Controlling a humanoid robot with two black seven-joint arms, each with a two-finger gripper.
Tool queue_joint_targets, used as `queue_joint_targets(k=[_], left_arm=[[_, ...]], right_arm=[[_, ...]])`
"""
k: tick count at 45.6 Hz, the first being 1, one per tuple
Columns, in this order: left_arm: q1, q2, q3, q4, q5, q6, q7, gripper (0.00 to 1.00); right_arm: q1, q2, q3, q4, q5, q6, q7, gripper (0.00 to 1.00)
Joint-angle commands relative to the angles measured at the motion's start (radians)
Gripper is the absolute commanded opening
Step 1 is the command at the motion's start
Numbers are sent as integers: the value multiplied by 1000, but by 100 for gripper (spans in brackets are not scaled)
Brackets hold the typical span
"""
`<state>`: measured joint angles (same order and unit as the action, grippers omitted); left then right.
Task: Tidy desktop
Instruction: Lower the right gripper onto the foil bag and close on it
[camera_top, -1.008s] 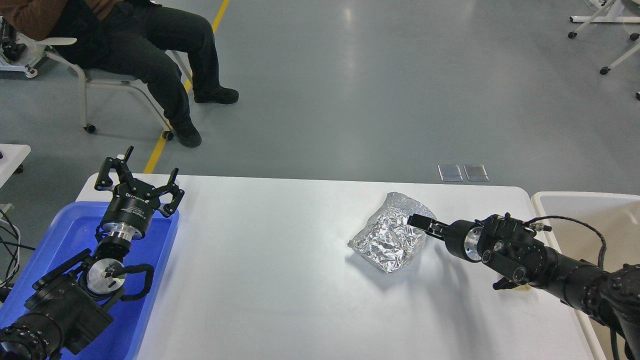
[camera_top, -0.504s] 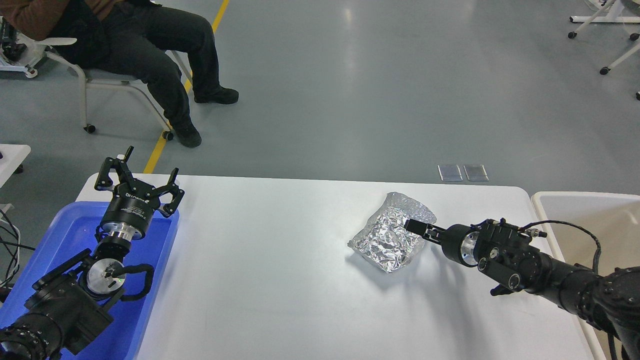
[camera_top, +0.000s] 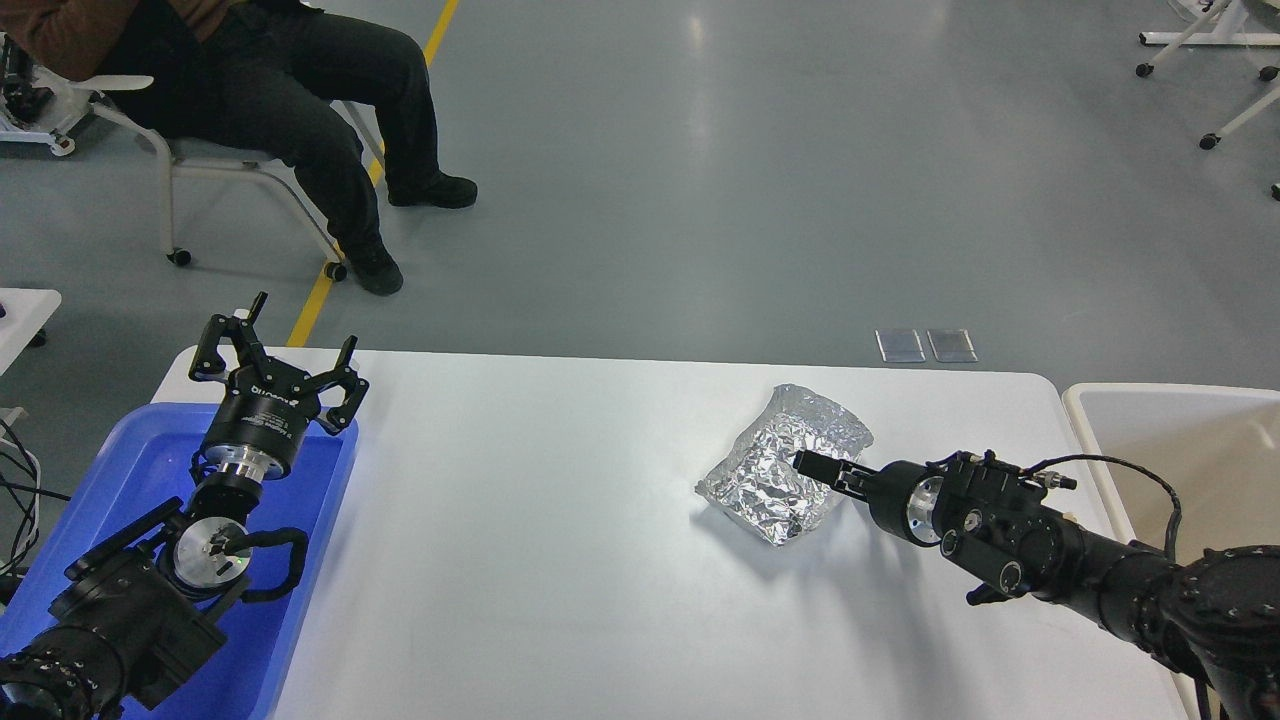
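The white desktop (camera_top: 560, 570) bears one crumpled silver foil bag (camera_top: 765, 470), lying right of centre toward the far edge. My right gripper (camera_top: 822, 470) comes in from the right, low over the bag's right side. It is seen from the side, its fingers pointing left, but I cannot tell whether it touches the foil. My left gripper (camera_top: 280, 355) is open and empty. It points level over the far right corner of the blue plastic tray (camera_top: 140, 455).
The blue tray sits at the desktop's left end. A cream-white bin (camera_top: 1180, 420) stands past the right end. A seated person (camera_top: 300, 100) on a wheeled chair (camera_top: 200, 170) is on the floor beyond the far left corner.
My right gripper has moved left and toward me, from the foil bag's upper right edge to over its right side. The bag and my left arm have not moved.
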<state>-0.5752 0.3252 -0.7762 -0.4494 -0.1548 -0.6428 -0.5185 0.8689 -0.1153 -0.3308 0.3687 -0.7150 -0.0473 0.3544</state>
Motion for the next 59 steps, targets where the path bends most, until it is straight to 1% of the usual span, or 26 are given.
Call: queue_joint_targets(k=[1,3,6,9,11,13,14,18,24,35,45,46,49,59], left_arm=[[0,0,0,0,0,0,0,100],[0,0,0,0,0,0,0,100],[1,0,0,0,0,0,0,100],[0,0,0,0,0,0,0,100],[0,0,0,0,0,0,0,100],[0,0,0,0,0,0,0,100],[0,0,0,0,0,0,0,100],[0,0,0,0,0,0,0,100],[0,0,0,0,0,0,0,100],[0,0,0,0,0,0,0,100],[0,0,0,0,0,0,0,100],[0,0,0,0,0,0,0,100],[0,0,0,0,0,0,0,100],[0,0,0,0,0,0,0,100]], right_arm=[[-11,13,-11,-24,-1,0,18,70],[-10,14,-27,-25,-1,0,20,62],[-10,14,-51,-27,0,-2,20,57],[-11,14,-57,-28,0,-2,21,44],[-11,14,-57,-28,0,-2,21,39],[-13,16,-57,-30,0,-2,21,29],[-13,16,-57,-30,-1,-2,21,26],[-14,22,-59,-48,0,-2,21,23],[-18,28,-85,-73,-1,0,21,0],[-19,28,-111,-74,0,0,23,0],[-4,26,-106,-59,8,12,72,0],[4,19,-103,-59,8,17,86,0],[12,6,-94,-57,11,39,103,0],[74,-70,-77,-54,20,139,117,0]])
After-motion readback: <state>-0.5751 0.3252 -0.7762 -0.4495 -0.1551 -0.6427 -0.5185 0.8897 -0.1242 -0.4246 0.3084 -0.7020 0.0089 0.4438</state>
